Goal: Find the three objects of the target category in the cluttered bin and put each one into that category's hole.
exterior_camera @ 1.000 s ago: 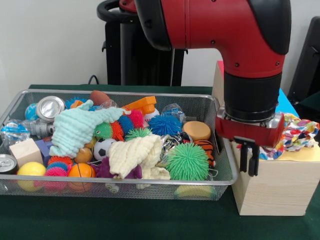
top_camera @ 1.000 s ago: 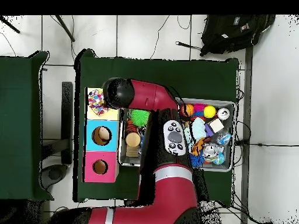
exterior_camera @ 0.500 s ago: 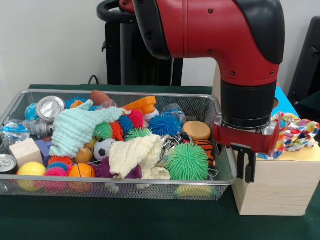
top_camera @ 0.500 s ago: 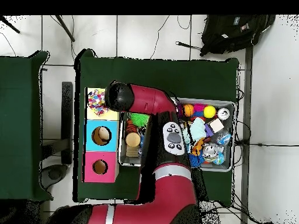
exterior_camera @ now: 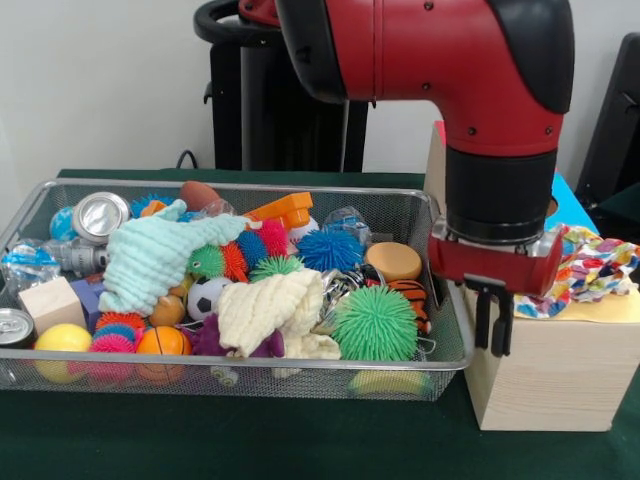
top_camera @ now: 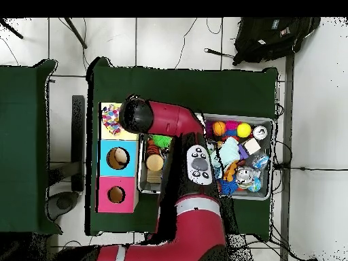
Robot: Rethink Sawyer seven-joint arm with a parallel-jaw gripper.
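- Between the wire bin (exterior_camera: 445, 345) and the wooden box (exterior_camera: 560, 370), the gripper (exterior_camera: 494, 322) hung low in the front view, its two dark fingers (exterior_camera: 482, 318) drawn close together with nothing between them that I could see; I read it as closed and empty
- On top of that box lay a patterned cloth (exterior_camera: 590, 270), bunched over the yellow section (top_camera: 127, 131) rather than down inside it; from above the arm (top_camera: 166, 119) covered most of that end, so I could not tell whether the hole was blocked
- The blue section (top_camera: 106, 158) and the pink section (top_camera: 103, 195) each showed an open round hole, both uncovered
- My judgement: cloths were the target, one was already delivered to the box, and I was still busy with it, as it was not yet down in its hole
- In the bin, the mint cloth (exterior_camera: 155, 255) sprawled across the far-left clutter and the cream cloth (exterior_camera: 268, 308) sat near the front wall, just beside the green spiky ball (exterior_camera: 375, 322)
- Spiky balls, cans, a wooden block (exterior_camera: 48, 303) and a round wooden puck (exterior_camera: 393, 261) crowded around both cloths
- The next move, as I judged it, called for lifting and bringing the closed fingers over the box to the patterned cloth
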